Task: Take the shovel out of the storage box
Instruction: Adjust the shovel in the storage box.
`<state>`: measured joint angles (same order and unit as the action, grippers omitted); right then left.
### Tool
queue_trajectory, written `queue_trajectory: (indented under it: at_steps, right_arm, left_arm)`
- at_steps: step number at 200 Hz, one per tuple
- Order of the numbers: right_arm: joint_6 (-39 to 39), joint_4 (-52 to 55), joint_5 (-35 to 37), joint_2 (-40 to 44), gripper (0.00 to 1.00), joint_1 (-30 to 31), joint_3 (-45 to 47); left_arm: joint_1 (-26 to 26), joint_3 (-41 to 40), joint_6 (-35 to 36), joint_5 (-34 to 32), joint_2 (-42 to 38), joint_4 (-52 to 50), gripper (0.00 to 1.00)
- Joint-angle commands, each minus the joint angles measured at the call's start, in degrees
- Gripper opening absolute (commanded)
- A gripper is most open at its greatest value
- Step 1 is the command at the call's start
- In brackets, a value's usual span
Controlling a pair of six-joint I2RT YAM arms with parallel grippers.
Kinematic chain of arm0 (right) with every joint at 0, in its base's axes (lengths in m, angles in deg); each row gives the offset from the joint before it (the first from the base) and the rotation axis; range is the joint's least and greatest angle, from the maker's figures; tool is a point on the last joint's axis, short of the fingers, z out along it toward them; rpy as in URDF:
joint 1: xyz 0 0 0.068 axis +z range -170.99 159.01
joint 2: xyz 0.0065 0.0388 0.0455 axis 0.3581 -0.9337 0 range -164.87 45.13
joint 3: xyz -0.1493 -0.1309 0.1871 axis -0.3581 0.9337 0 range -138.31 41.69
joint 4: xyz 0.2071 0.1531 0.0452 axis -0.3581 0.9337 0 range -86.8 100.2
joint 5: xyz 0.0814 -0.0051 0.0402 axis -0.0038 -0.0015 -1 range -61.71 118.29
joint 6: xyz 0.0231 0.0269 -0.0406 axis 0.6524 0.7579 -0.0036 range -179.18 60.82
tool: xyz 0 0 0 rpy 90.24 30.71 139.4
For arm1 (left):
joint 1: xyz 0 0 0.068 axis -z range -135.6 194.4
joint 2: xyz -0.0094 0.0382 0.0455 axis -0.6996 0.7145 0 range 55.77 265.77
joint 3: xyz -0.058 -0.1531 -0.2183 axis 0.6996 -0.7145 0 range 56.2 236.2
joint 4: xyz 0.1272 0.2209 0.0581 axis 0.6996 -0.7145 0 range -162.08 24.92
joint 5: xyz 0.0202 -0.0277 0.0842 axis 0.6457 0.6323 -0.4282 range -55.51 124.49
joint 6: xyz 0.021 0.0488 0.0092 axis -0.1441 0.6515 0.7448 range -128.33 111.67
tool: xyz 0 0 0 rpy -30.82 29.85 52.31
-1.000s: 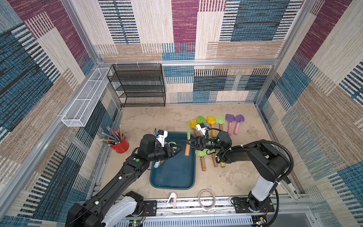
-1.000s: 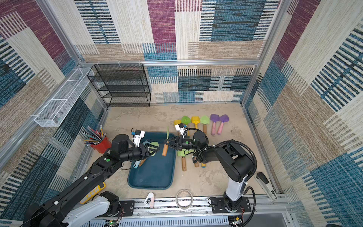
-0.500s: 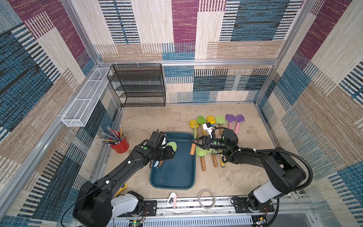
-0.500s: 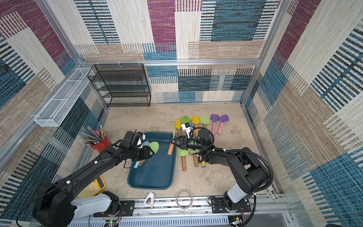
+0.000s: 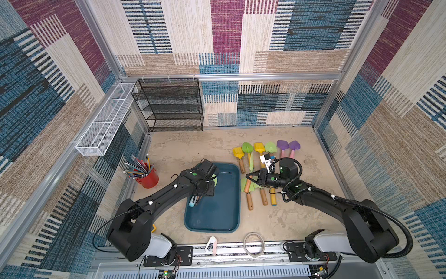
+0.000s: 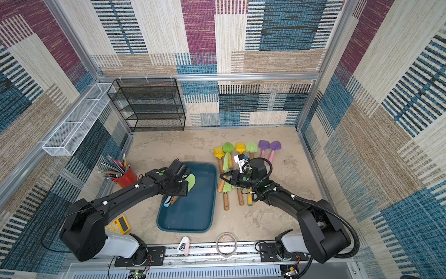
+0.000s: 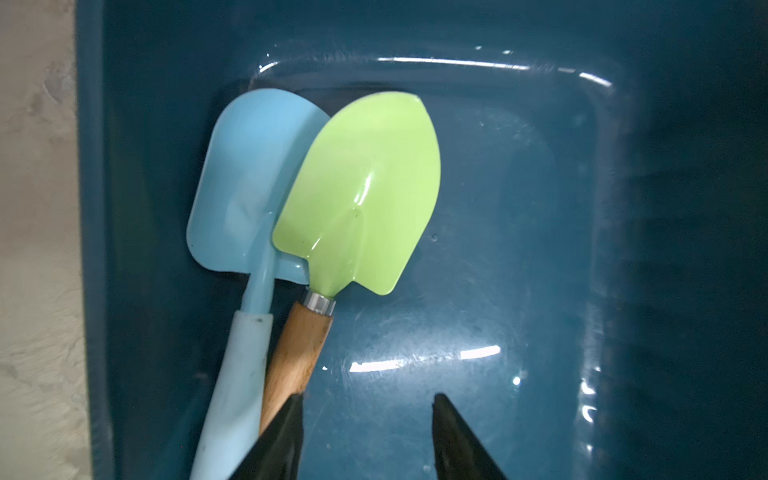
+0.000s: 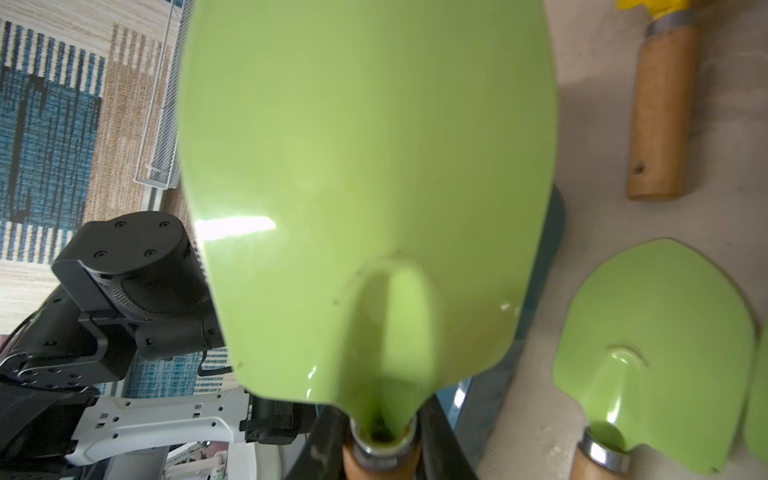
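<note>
The storage box (image 5: 217,217) (image 6: 190,217) is a dark teal tub in the middle of the floor. In its far left corner lie a light blue shovel (image 7: 249,178) and a green shovel with a wooden handle (image 7: 361,195) (image 5: 214,180), side by side. My left gripper (image 7: 367,399) (image 5: 197,197) hangs open inside the box; one fingertip is over the wooden handle and only box floor shows between the jaws. My right gripper (image 8: 380,440) (image 5: 251,180) is shut on the wooden handle of another green shovel (image 8: 365,187), held just right of the box.
Several yellow, green and purple shovels (image 5: 265,147) lie on the table right of the box, under and behind my right gripper. A red pencil cup (image 5: 148,178) stands left of the box. A black mesh rack (image 5: 171,106) and a white wire basket (image 5: 103,120) are at the back left.
My right gripper has carried its green shovel rightward, from over the box's right edge to over the table. My left gripper has drawn back left and tipped down over the two shovels in the box.
</note>
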<state>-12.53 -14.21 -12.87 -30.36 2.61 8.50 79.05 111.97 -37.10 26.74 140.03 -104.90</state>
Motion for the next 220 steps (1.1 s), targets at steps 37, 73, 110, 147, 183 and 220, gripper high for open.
queue_trajectory:
  at_steps: [37,73,110,147,183,220]
  right_arm:
    - [-6.37,11.36,4.73,6.32,0.2,-2.31,0.74]
    - [-7.35,13.64,5.3,8.28,0.21,-3.41,1.83]
    - [-9.94,18.28,7.86,10.66,0.21,-4.51,1.58]
    - [-11.95,22.84,9.73,13.33,0.22,-4.87,-0.7]
    - [-13.06,25.72,12.16,13.72,0.22,-4.96,-2.17]
    - [-15.01,31.54,20.03,12.52,0.22,-5.05,-4.95]
  left_arm:
    - [2.58,4.49,1.44,-9.45,7.89,-4.87,0.53]
    - [3.07,5.42,1.88,-13.09,8.99,-6.0,0.53]
    - [3.14,7.03,2.5,-11.58,13.42,-7.17,0.53]
    - [3.4,7.33,2.5,-10.62,15.87,-7.13,0.53]
    - [4.52,7.43,2.14,-7.09,16.06,-7.14,0.53]
    - [6.24,6.75,1.45,-4.8,15.37,-7.11,0.52]
